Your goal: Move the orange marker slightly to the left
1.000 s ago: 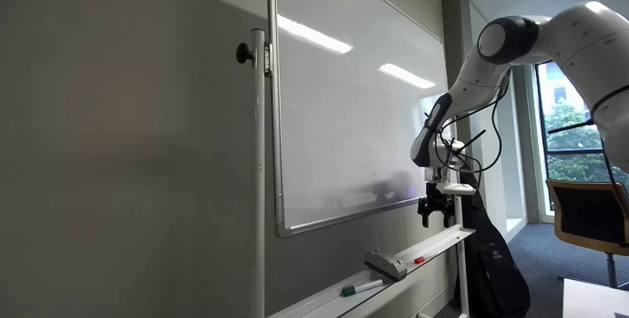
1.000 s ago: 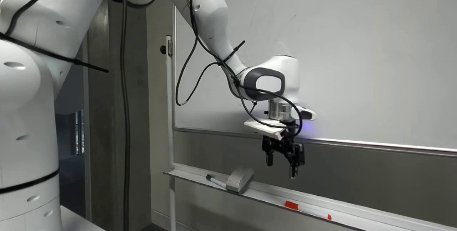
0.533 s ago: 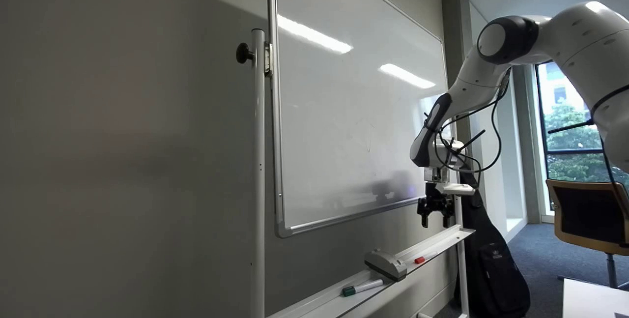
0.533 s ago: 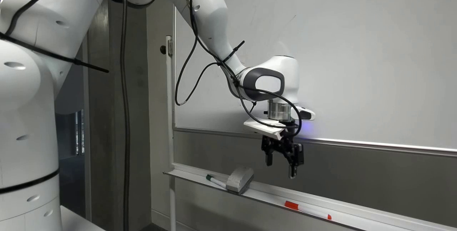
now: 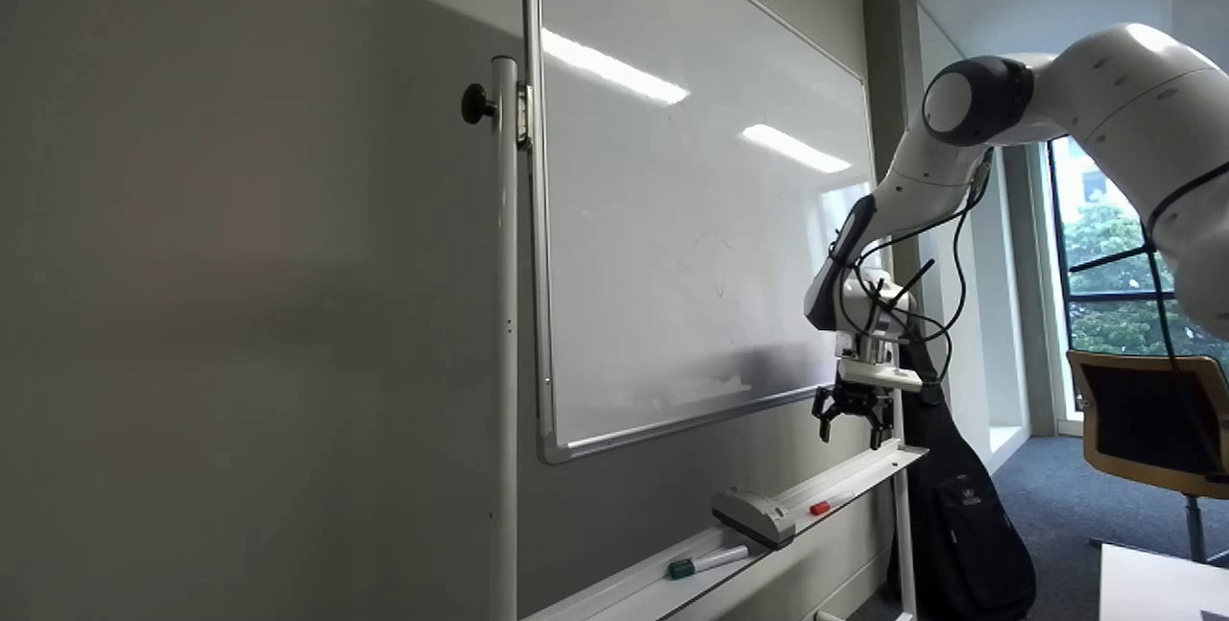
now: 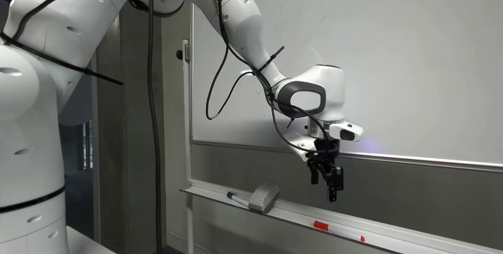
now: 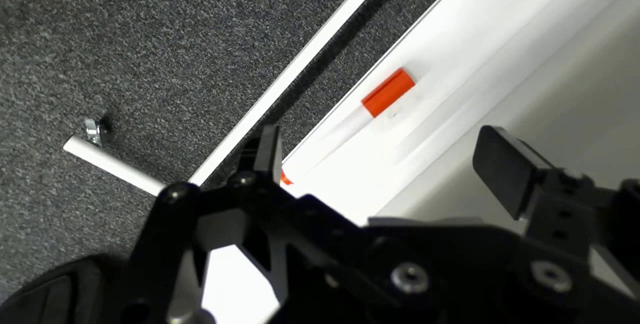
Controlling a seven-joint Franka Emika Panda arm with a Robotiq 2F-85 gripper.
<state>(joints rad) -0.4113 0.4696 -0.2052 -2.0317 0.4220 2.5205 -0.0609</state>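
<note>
The orange marker has a white body, an orange-red cap and an orange-red end. It lies on the white tray, in both exterior views point(image 5: 821, 508) point(image 6: 321, 225) and in the wrist view point(image 7: 388, 92). In the wrist view its tail end is partly hidden by a finger. My gripper is open and empty, in both exterior views point(image 5: 851, 439) point(image 6: 324, 190) and in the wrist view point(image 7: 380, 148). It hangs pointing down above the tray, apart from the marker.
The tray point(image 6: 290, 212) runs below a whiteboard point(image 6: 412, 69). A grey eraser block point(image 6: 264, 198) stands on it beyond the marker's cap. A green-capped marker point(image 5: 709, 562) lies past the eraser. A dark bag point(image 5: 960, 506) stands behind the tray's end.
Over the last half second my gripper has turned about its vertical axis and shifted right and slightly down in an exterior view. Before that it hardly moved. The marker and eraser have not moved.
</note>
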